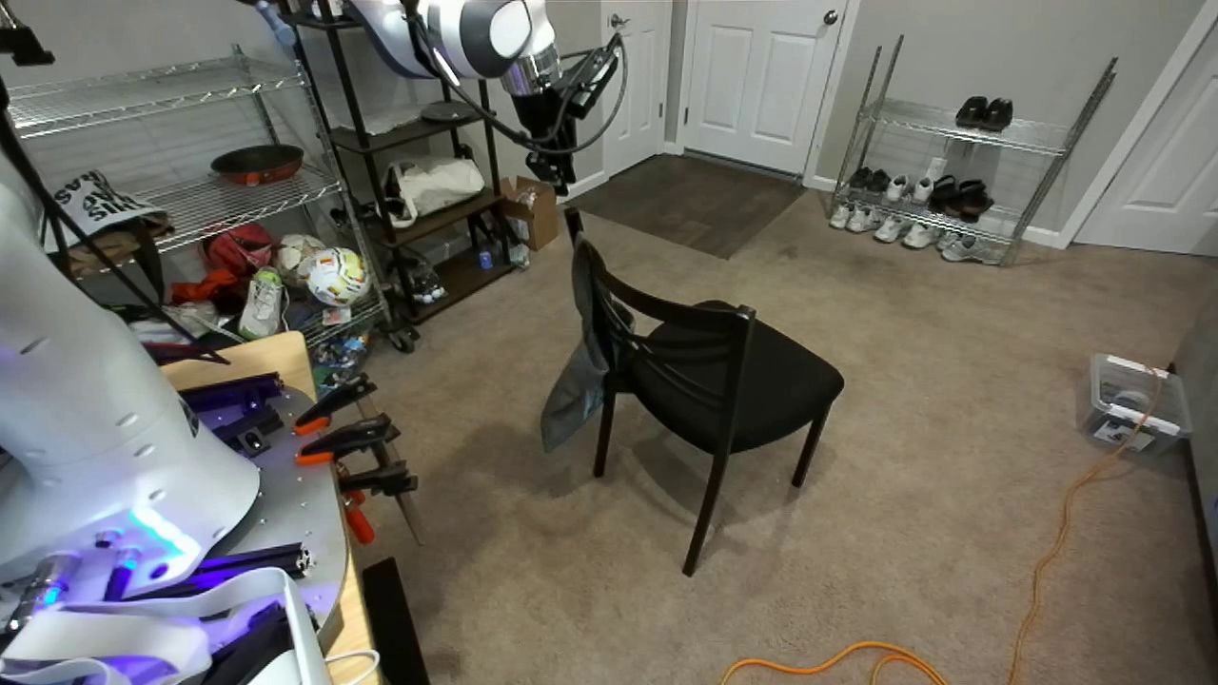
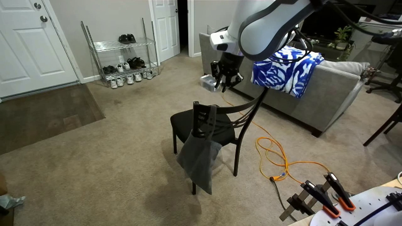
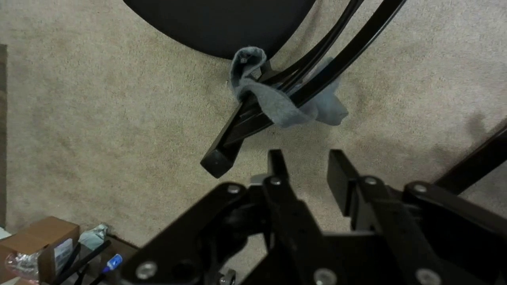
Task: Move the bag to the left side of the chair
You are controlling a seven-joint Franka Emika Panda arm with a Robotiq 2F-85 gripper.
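The black chair (image 1: 775, 385) stands on the carpet and also shows in an exterior view (image 2: 185, 123) and the wrist view (image 3: 222, 23). The blue-grey bag (image 2: 201, 160) hangs by its handle from one end of the chair's backrest; it also shows in an exterior view (image 1: 574, 400). In the wrist view, the bag's handle (image 3: 279, 105) loops over the top rail near the corner post. Its printed graphic cannot be made out. My gripper (image 3: 307, 158) is open and empty, above the chair back and apart from the bag; it also shows in both exterior views (image 1: 552, 176) (image 2: 224, 84).
A dark shelf rack (image 1: 442, 214) and a wire shelf (image 1: 205, 195) stand beside the arm's table. A grey sofa (image 2: 326, 100) with a blue-white blanket stands beyond the chair. An orange cord (image 2: 284, 157) lies on the floor. Clamps (image 1: 347, 433) stick out from the table edge.
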